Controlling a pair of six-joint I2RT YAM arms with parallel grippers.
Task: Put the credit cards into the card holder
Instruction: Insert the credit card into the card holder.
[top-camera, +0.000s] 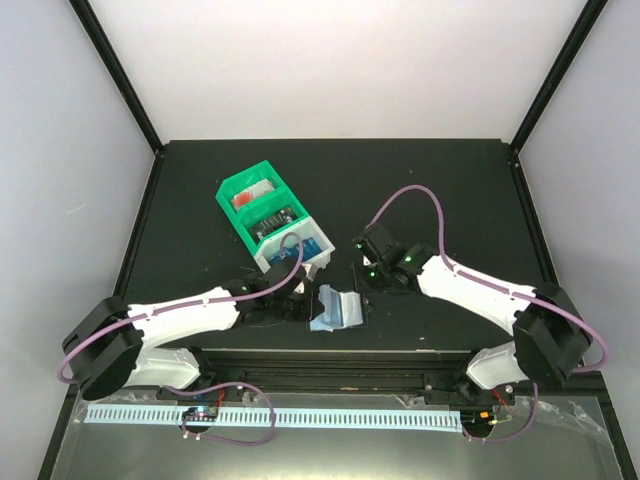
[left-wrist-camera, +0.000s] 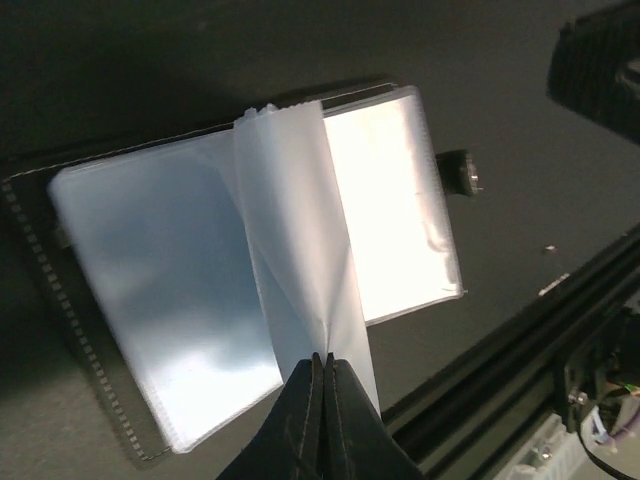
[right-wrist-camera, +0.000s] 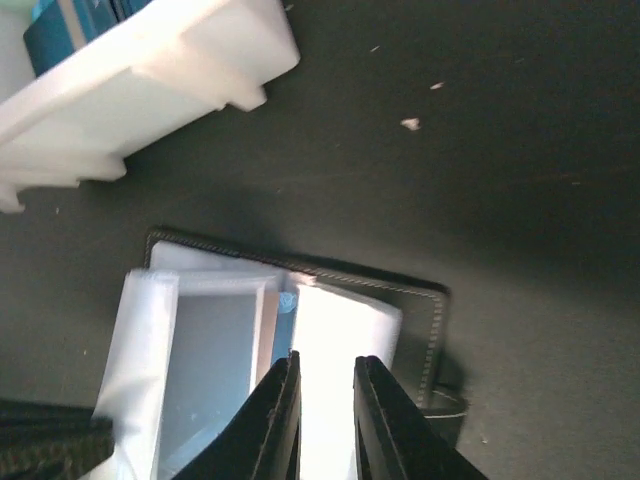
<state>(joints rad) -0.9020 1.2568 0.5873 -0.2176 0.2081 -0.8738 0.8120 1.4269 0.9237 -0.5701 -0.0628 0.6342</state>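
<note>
The black card holder (top-camera: 337, 307) lies open near the table's front edge, its clear sleeves fanned out. My left gripper (left-wrist-camera: 323, 358) is shut on the edge of one clear sleeve (left-wrist-camera: 300, 240) and holds it lifted above the others. My right gripper (right-wrist-camera: 325, 365) hovers over the card holder's (right-wrist-camera: 425, 310) right half, jaws a little apart with only a bright sleeve showing between them. A sliver of a blue credit card (right-wrist-camera: 286, 322) shows among the sleeves beside its left finger. More blue credit cards (right-wrist-camera: 60, 30) stand in the white bin (right-wrist-camera: 150, 80).
A green bin (top-camera: 262, 200) joined to a white bin (top-camera: 300, 243) stands just behind the card holder, with cards inside. The black rail of the table's front edge (left-wrist-camera: 520, 330) runs close under my left gripper. The card holder's strap clasp (left-wrist-camera: 465, 172) lies off its right side.
</note>
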